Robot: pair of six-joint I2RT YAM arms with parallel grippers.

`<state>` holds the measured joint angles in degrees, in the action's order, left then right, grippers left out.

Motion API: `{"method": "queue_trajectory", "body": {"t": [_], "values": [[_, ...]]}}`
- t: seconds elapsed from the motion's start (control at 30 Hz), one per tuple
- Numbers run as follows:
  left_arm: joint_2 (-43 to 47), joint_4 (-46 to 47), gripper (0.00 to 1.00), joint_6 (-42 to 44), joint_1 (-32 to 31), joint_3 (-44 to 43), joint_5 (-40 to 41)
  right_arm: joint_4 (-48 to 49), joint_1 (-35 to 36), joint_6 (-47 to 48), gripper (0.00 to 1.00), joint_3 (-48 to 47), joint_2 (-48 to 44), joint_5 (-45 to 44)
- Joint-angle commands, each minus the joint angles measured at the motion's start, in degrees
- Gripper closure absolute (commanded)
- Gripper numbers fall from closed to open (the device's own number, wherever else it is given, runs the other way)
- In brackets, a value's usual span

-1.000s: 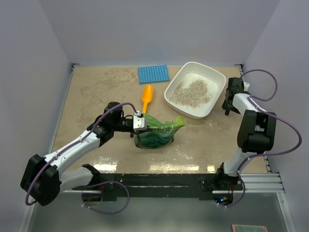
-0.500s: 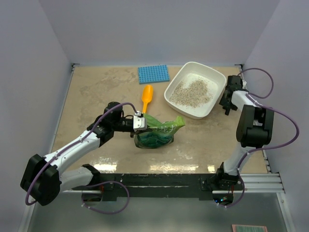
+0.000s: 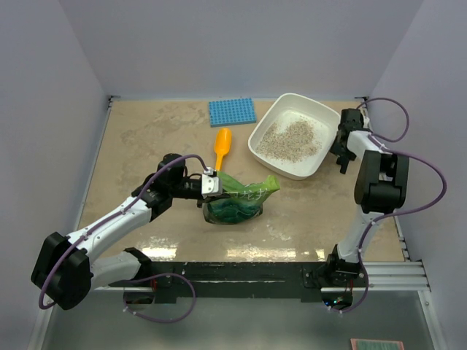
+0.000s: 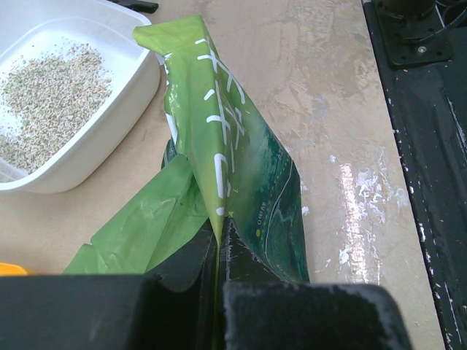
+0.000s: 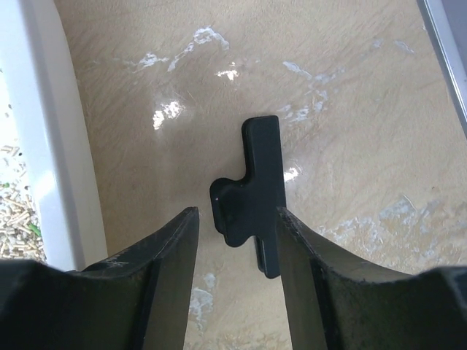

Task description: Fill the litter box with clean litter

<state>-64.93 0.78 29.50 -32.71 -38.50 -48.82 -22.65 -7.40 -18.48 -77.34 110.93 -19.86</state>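
The litter box (image 3: 327, 117) is set at the far right of the table (image 3: 146, 146), and the clean litter (image 3: 290, 140) is heaped loosely inside it. The right gripper (image 3: 341, 144) is held just beside the box's right wall, outside it. Its jaws are parted with nothing clamped, and a black clip (image 5: 255, 200) is seen on the table between them. The left gripper (image 3: 211, 184) is found well apart from the box, nearer the arms and to its left. It is pinched tight on the top edge of a green bag (image 3: 237, 203), which is stood on the table.
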Motion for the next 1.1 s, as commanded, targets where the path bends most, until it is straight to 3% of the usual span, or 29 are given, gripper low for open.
{"method": "queue_trajectory", "body": {"t": [0.0,0.2,0.5,0.67,0.83,1.07], "values": [[-0.29,4.06,1.0,-0.23,-0.69,-1.58,-2.86,-0.11,0.54,-0.59,0.51,-2.81,0.95,-1.67],[-0.46,3.97,1.0,-0.23,-0.6,-1.84,-3.04,-0.55,0.46,-0.15,0.55,-2.73,1.91,-2.38],[-0.55,3.71,1.0,-0.32,-0.6,-1.93,-3.39,-0.81,0.54,0.11,0.7,-2.38,2.53,-3.17],[-0.46,3.62,1.0,-0.32,-0.6,-2.02,-3.57,-1.25,0.54,-0.06,1.0,-2.64,2.27,-3.26],[-0.2,3.62,1.0,-0.23,-0.69,-1.93,-3.57,-2.13,0.54,-0.06,1.0,-2.2,-0.97,-6.24],[-1.17,3.88,1.0,-0.32,-0.69,-1.84,-3.39,-1.43,0.54,-1.12,1.0,1.75,-16.17,-4.14]]}}
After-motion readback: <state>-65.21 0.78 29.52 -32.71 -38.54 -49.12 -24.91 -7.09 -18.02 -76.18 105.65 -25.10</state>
